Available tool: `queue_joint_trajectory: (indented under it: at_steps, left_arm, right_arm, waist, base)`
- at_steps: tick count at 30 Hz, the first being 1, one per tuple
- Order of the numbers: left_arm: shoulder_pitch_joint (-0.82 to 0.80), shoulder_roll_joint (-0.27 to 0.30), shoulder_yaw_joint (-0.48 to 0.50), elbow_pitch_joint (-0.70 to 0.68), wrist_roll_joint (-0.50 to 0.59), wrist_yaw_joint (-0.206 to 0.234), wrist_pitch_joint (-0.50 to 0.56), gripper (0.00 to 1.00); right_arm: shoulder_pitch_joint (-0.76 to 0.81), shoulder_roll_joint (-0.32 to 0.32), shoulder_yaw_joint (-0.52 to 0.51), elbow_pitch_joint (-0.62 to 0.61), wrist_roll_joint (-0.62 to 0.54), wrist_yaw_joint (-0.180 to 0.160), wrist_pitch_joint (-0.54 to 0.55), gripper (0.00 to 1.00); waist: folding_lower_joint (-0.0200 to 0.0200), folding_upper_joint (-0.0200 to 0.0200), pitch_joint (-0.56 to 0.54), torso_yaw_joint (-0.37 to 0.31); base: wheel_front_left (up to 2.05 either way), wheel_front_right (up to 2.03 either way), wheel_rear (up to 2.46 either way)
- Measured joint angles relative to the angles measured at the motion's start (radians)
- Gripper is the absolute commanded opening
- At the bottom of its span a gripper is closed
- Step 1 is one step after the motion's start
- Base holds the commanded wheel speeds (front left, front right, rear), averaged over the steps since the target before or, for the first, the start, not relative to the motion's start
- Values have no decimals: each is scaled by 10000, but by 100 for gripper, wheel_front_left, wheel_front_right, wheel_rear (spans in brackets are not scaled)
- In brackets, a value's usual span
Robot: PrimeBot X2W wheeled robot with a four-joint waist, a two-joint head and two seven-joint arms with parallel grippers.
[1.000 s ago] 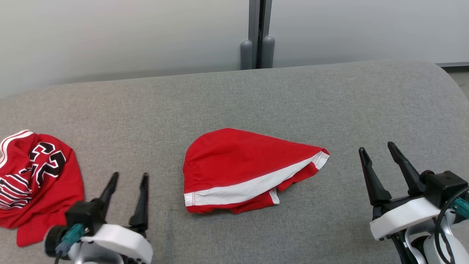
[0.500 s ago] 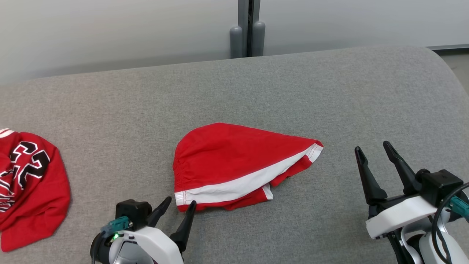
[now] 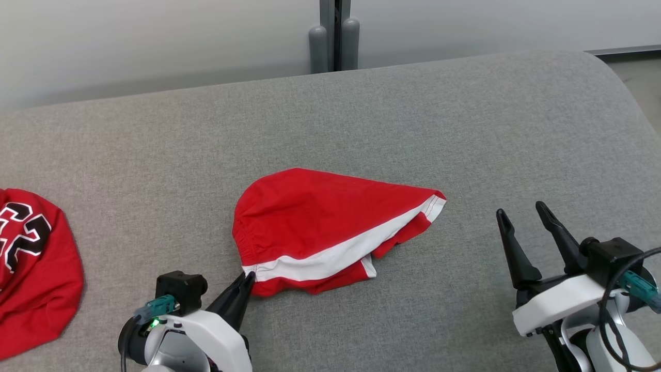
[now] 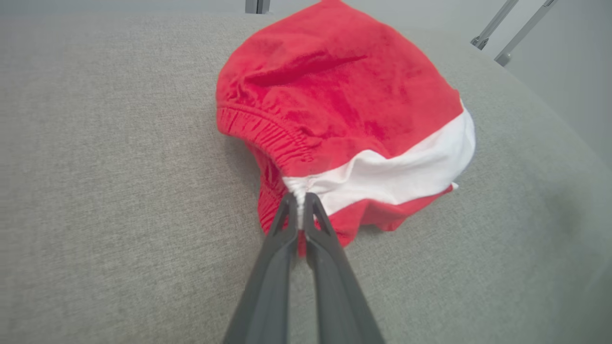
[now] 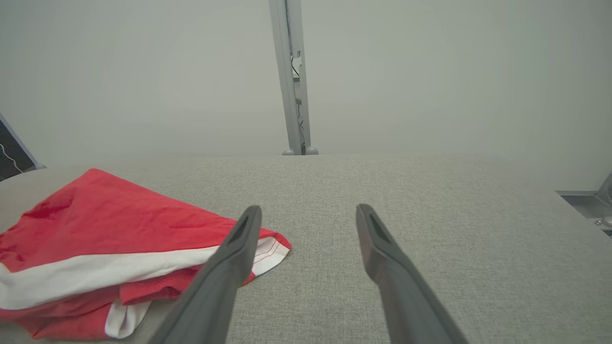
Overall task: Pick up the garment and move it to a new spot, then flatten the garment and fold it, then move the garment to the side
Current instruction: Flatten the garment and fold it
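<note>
Your left gripper, spread a moment ago, now pinches the near-left corner of the red garment in the middle of the grey cushion. The pick-up can begin, I think. Your right gripper stays spread, apart at the right.

The left gripper, open at seven o'clock a second ago, now sits at the red garment's seven o'clock corner, jaws pinched on its white-striped hem. The head camera turns, sliding the scene toward ten o'clock.
</note>
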Motion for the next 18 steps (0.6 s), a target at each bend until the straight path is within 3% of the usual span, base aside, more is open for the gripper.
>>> queue_joint_trajectory:
  at_steps: [8,18]
  left_arm:
    - [-324,104,4,-219,188,40,-81,0]
    - [-1012,136,-104,-213,431,-65,-288,0]
  right_arm:
    - [-663,-178,443,1060,203,0,63,100]
    - [-2572,-399,2019,3505,1072,0,-123,100]
  waist:
    - [0,0,417,155]
    - [0,0,1537,575]
  base:
    - [0,0,0]
    - [0,0,0]
